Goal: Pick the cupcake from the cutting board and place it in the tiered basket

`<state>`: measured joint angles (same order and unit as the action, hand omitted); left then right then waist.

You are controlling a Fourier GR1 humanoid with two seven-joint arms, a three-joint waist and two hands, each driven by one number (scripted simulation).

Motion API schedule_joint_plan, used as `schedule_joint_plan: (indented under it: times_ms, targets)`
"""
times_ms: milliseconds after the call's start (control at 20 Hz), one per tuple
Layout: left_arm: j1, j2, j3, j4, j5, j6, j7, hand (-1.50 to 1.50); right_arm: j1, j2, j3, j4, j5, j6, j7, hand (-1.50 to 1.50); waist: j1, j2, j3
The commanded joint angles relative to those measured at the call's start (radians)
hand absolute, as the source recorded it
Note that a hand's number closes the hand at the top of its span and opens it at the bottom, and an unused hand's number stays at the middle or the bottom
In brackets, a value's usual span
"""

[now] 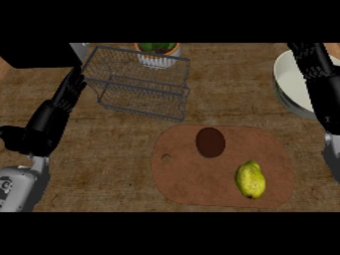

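Brown and round as seen from the head view, the cupcake (210, 142) sits at the far side of the cutting board (202, 184), showing only its dark top, so it offers no long axis to line up with. A yellow-green pear (251, 179) lies nearer on the same board, to the cupcake's right, well apart from it. The tiered basket (137, 82) stands beyond the board's far left edge, with a potted plant (158, 52) just behind it.

From the cupcake, the left robot hand (68, 94) is off to the left beside the basket, fingers straight and relaxed, holding nothing. The right robot hand (314, 62) is up and to the right, over a white bowl (294, 87) on the worktop (113, 164), fingers extended, also holding nothing. Neither touches the cupcake; they look about equally far. My guess is the right hand would reach leftward and toward the robot.
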<state>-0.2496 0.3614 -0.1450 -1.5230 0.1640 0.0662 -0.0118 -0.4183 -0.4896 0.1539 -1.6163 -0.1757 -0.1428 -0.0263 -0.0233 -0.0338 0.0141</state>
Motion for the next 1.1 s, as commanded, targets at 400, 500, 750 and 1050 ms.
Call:
schedule_joint_plan:
  times_ms: [400,500,750,1050]
  targets:
    - [0.088,-0.095,-0.004,0.062,0.09,0.018,0.16,0.0,0.398,0.349,-0.149,0.044,0.026,-0.407,-0.338,-1.5,-0.034,0.042,-0.007]
    - [0.108,-0.093,-0.012,0.035,0.111,-0.005,0.188,0.0,0.511,0.408,-0.13,0.042,0.014,-0.36,-0.563,-1.5,-0.002,0.033,-0.01]
    - [0.06,-0.134,-0.034,0.057,0.089,-0.005,0.212,0.0,0.612,0.343,0.079,-0.009,0.261,-0.358,-0.601,-1.5,0.012,0.032,-0.015]
    - [0.092,-0.124,-0.029,0.047,0.083,-0.004,0.2,0.0,0.741,0.275,0.201,-0.154,0.632,-0.569,-0.239,-1.5,0.006,0.03,-0.022]
